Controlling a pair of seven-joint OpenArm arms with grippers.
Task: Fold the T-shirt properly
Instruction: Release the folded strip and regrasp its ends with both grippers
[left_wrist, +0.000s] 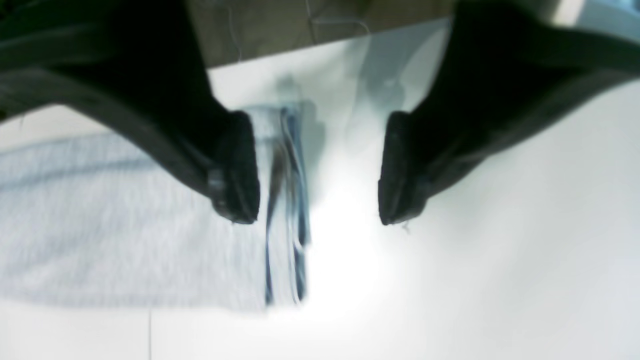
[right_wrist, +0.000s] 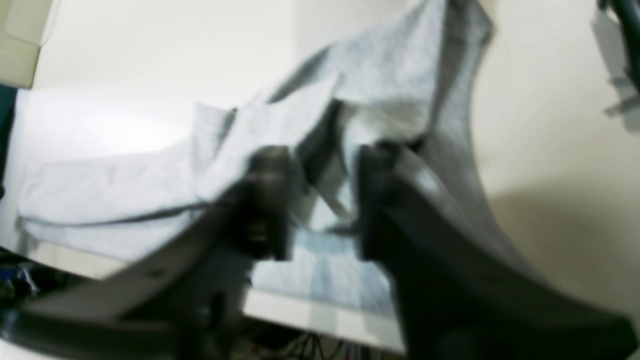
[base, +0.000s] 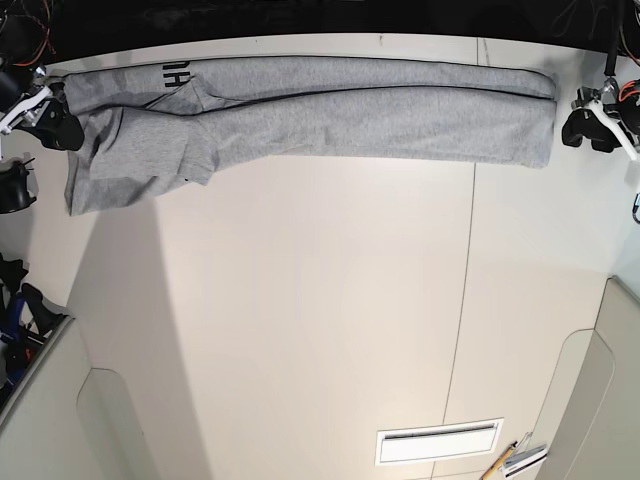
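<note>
The heather-grey T-shirt (base: 330, 110) lies folded into a long narrow band along the table's far edge, with a bit of black lettering (base: 176, 72) showing near its left end and a sleeve (base: 140, 160) spread below. My left gripper (base: 582, 125) is open and empty just off the shirt's hem end; in the left wrist view (left_wrist: 317, 175) the hem edge (left_wrist: 285, 200) lies between the jaws, close to one finger (left_wrist: 235, 170). My right gripper (base: 62, 125) is at the shirt's other end; in the blurred right wrist view (right_wrist: 322, 205) its jaws stand apart, with rumpled cloth (right_wrist: 325, 130) between them.
The white table (base: 300, 300) has a seam line (base: 468, 260) down its right part. A white slotted panel (base: 437, 441) and some pens (base: 512, 461) lie near the front right. Dark equipment (base: 14, 190) stands off the table's left edge.
</note>
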